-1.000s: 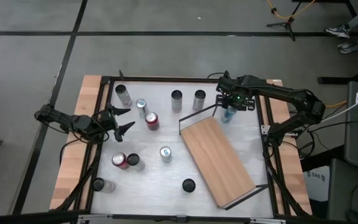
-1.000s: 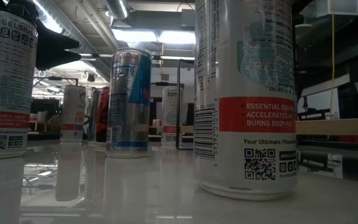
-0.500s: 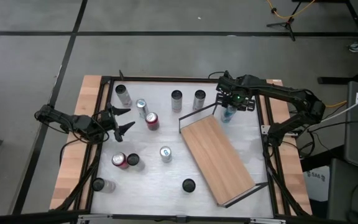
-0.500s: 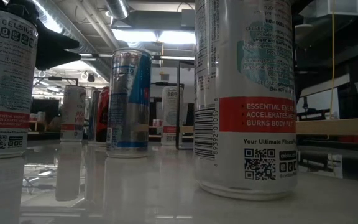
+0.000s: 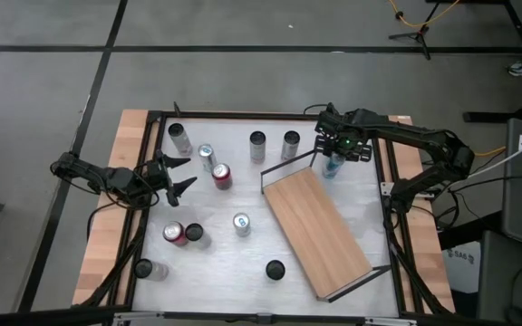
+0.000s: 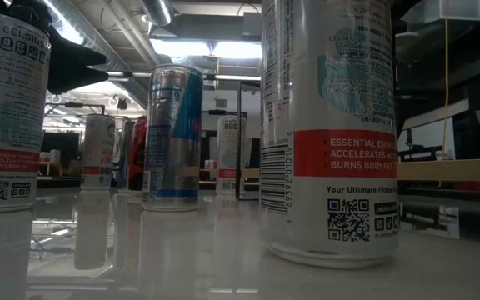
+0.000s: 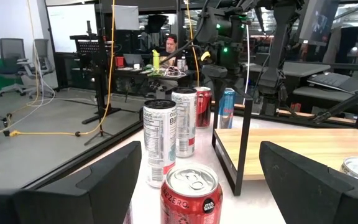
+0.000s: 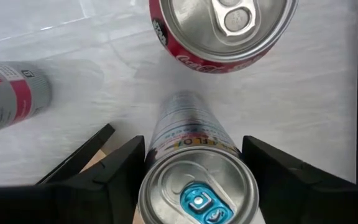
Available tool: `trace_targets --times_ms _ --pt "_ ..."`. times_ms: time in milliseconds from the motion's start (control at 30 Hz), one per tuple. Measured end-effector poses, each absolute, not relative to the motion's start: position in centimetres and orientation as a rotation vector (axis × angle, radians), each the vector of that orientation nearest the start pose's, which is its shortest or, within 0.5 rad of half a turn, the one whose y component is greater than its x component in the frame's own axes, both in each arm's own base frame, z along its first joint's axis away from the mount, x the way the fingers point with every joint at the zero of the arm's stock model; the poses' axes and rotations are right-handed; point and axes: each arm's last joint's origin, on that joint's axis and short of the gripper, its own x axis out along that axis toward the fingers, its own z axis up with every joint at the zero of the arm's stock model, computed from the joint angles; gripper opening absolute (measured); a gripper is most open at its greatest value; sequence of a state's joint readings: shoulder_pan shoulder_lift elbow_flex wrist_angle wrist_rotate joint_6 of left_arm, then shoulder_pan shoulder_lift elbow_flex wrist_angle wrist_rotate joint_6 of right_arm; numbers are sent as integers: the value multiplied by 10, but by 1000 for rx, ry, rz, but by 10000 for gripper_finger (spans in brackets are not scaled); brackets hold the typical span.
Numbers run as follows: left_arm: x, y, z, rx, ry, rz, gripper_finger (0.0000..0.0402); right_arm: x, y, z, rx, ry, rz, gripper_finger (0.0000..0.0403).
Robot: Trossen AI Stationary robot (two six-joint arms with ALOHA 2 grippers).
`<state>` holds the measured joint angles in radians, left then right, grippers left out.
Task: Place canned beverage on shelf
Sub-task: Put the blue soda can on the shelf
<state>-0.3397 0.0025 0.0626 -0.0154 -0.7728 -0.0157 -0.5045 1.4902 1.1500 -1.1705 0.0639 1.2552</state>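
Worktop (image 5: 243,263), white. Shelf (image 5: 317,234) lies slantwise on it. Right end effector (image 5: 333,159) just off the shelf's far end, fingers flanking a blue-tabbed can (image 8: 197,186); contact unclear. Left end effector (image 5: 181,174) well away from the shelf, fingers apart, empty.

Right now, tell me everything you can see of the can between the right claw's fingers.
The can is slim and silver with a blue pull tab and printed lettering on its side. It stands upright on the white table, just past the far end of the wooden shelf. The right claw is above it, a finger on either side; contact is unclear.
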Motion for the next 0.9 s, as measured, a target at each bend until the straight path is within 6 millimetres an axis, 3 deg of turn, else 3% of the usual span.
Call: trace_targets --times_ms 200,367,600,900 --pt "87 -9 183 -39 -42 433 322 224 -125 245 1307 1029 -1349 326" --pt "87 -9 183 -39 -42 433 322 224 -125 245 1310 1033 -1348 358" --pt "87 -9 183 -39 -42 433 322 217 -122 252 1297 1019 -1347 360" --pt "87 -9 183 -39 -42 432 322 200 -112 279 1267 922 -1254 356"
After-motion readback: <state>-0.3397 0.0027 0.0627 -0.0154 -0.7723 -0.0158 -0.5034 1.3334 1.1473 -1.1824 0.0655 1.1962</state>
